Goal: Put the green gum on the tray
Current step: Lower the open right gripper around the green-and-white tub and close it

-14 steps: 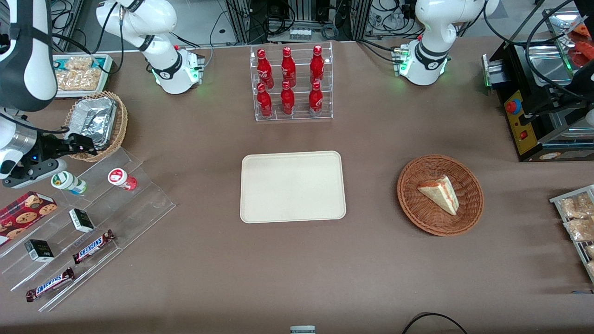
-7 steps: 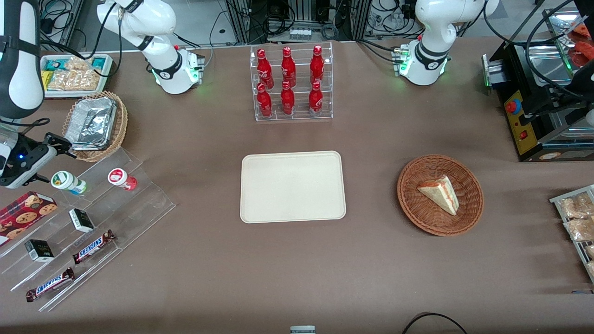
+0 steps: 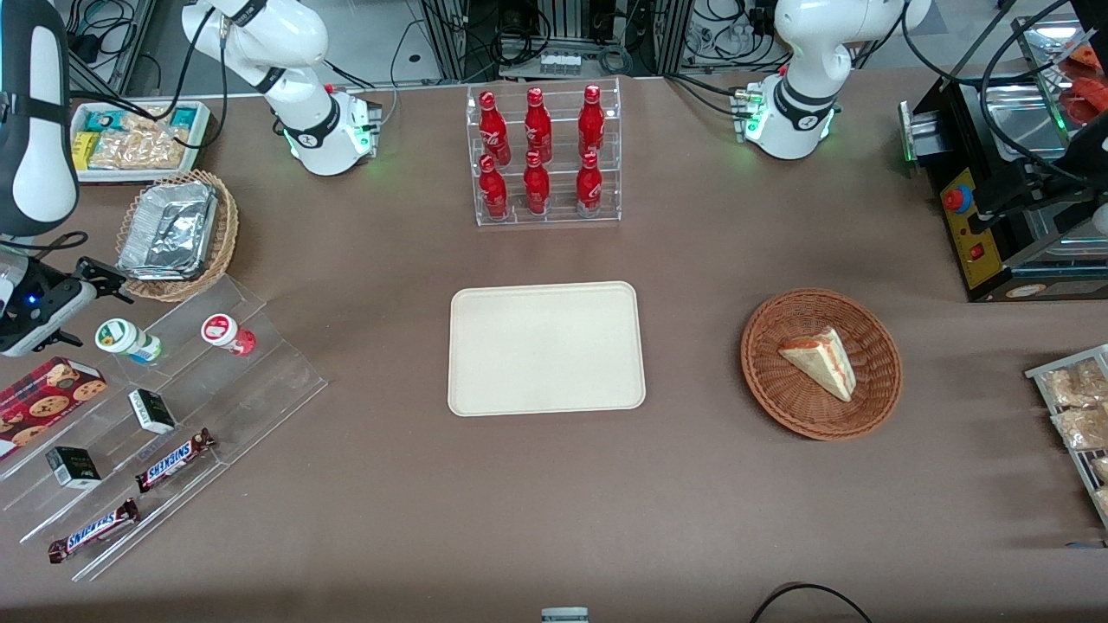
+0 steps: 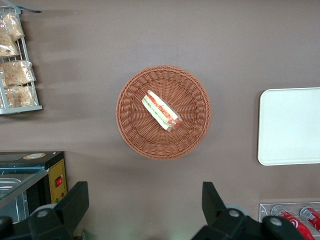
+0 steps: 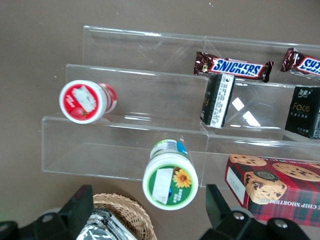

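Over the last second I have drawn the pincer (image 3: 102,275) away from the foil-lined basket (image 3: 177,234), toward the working arm's end of the table (image 3: 554,484), and it now hangs above the acrylic step shelf (image 3: 164,415). In the right wrist view its two fingers (image 5: 75,205) stand wide apart with nothing between them, and the green gum (image 5: 170,179) sits almost midway between them, just below (I see its lid with the flower label facing the camera). The gum itself has not moved; it stands on the upper step of the shelf, with the red-lidded bottle (image 5: 86,101) beside it but apart from it.

I judge that the sideways shift was the alignment over the gum, so the approach is nearly done and the next move should be a descent. The tray (image 3: 546,348) lies well apart from the pincer, toward the middle of the table, with nothing on it, so the whole carry remains.
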Robot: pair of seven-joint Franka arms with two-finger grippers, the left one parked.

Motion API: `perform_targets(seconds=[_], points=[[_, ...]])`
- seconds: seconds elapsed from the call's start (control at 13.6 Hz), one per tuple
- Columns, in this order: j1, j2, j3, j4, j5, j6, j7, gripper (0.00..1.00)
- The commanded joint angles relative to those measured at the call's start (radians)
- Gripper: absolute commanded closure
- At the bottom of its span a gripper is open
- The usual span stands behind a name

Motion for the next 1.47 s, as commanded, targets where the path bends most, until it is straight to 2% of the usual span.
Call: perform_targets(seconds=[0.0,0.81,0.88,0.96,1.18,1.25,1.4], points=[[-0.024,0.025,0.006,-0.009,-0.014,0.042,-0.012,0.0],[-0.024,0.085,0.006,-0.012,-0.014,0.079,-0.012,0.0],[-0.024,0.089,0.006,-0.012,-0.014,0.081,-0.012,0.02],[-0.024,0.091,0.006,-0.012,-0.014,0.084,-0.012,0.1],[-0.021,0.094,0.006,-0.01,-0.014,0.082,-0.019,0.95],[-0.019,0.093,0.006,-0.009,-0.015,0.081,-0.019,1.0],[-0.016,0.09,0.006,-0.003,-0.015,0.073,-0.018,1.0]])
